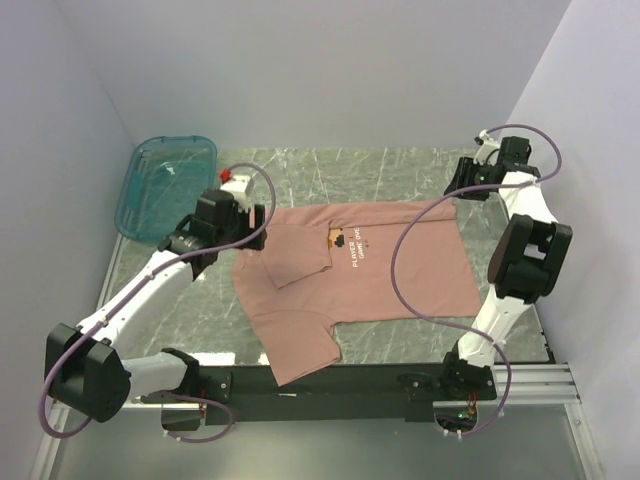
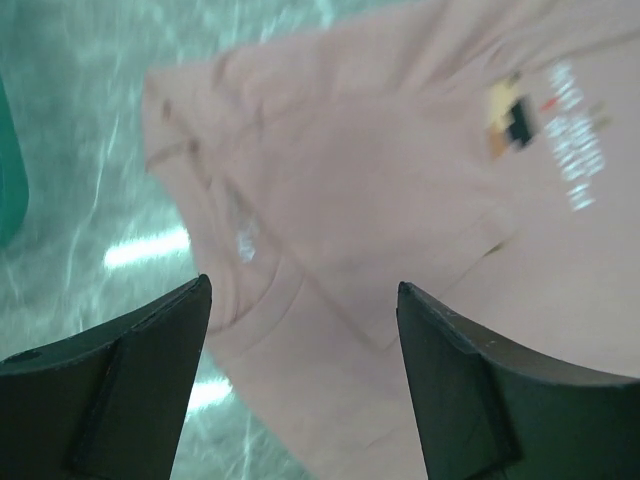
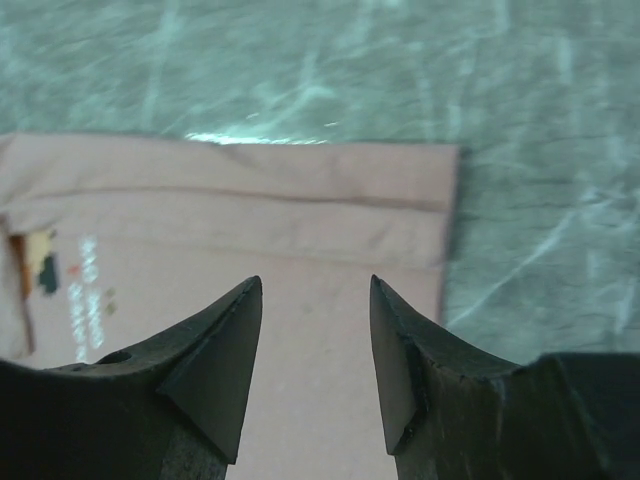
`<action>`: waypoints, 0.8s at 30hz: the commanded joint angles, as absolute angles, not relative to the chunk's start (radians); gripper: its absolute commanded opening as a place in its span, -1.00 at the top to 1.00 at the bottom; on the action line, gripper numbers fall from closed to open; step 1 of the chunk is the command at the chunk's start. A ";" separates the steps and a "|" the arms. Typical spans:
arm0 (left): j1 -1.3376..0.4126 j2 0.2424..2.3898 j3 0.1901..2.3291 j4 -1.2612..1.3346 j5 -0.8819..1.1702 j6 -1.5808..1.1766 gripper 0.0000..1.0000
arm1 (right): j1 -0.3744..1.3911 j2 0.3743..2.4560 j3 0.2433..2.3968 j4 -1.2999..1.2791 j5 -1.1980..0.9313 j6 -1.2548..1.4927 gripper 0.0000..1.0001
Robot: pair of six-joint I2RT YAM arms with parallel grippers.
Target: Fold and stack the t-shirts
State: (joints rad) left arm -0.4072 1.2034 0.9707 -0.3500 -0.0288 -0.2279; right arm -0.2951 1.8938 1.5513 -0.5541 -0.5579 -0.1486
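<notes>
The pink t-shirt lies print-up mid-surface, its far side folded in, one part reaching the near edge; the left claw hangs spread and empty over that fold; the right claw gapes empty above the far-right corner; a teal bin sits back-left; white walls close three sides.

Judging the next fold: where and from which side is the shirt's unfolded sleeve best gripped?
Probably the cuff edge of the sleeve, coming from the near side with the left end effector. It lies flat, sticking out from the shirt toward the arm bases, so that edge is free.
</notes>
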 commanded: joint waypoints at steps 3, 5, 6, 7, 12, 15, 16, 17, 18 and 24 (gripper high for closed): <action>-0.413 1.167 0.914 -0.310 -0.130 -0.193 -0.61 | -0.307 2.020 1.675 -0.560 -0.367 -0.077 -0.05; -0.413 1.180 0.925 -0.316 -0.129 -0.192 -0.60 | -0.310 2.045 1.690 -0.568 -0.338 -0.074 -0.05; -0.411 1.186 0.930 -0.319 -0.121 -0.192 -0.59 | -0.311 2.057 1.693 -0.568 -0.337 -0.074 -0.05; -0.411 1.190 0.933 -0.321 -0.118 -0.193 -0.59 | -0.313 2.063 1.695 -0.563 -0.342 -0.077 -0.04; -0.411 1.215 0.936 -0.324 -0.103 -0.196 -0.57 | -0.313 2.114 1.726 -0.566 -0.356 -0.078 -0.03; -0.411 1.224 0.937 -0.324 -0.100 -0.198 -0.57 | -0.313 2.144 1.746 -0.575 -0.376 -0.080 0.00; -0.411 1.227 0.937 -0.325 -0.100 -0.198 -0.56 | -0.313 2.149 1.749 -0.577 -0.383 -0.080 0.00; -0.411 1.233 0.937 -0.327 -0.100 -0.198 -0.57 | -0.313 2.152 1.755 -0.578 -0.399 -0.080 0.04; -0.411 1.235 0.939 -0.327 -0.103 -0.198 -0.57 | -0.313 2.160 1.752 -0.580 -0.406 -0.080 0.04; -0.411 1.244 0.940 -0.328 -0.103 -0.198 -0.56 | -0.314 2.172 1.744 -0.578 -0.422 -0.080 0.13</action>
